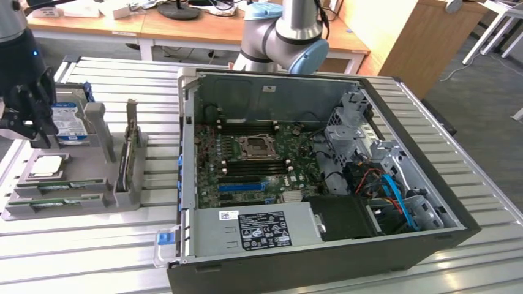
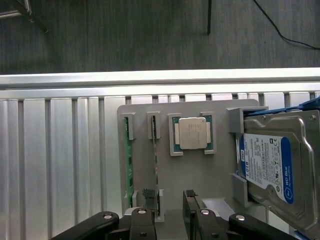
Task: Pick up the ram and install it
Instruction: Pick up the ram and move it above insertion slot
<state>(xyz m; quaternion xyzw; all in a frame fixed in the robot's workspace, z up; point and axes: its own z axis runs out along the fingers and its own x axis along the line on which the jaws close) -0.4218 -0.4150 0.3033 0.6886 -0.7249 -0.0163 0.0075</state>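
Fingers (image 2: 191, 202) stand wide apart and empty, hovering over the grey parts tray (image 1: 122, 199) at the exterior view's left edge. Ram sticks (image 1: 70, 185) lie in slots at the tray's lower-left end, with bare slatted counter (image 1: 82, 245) below.

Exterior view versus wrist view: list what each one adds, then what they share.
Exterior view adds the open computer case, its motherboard and the arm's base. Wrist view adds a black cable on the floor. Both share the grey tray, CPU chip, hard drive, ram and the open gripper.
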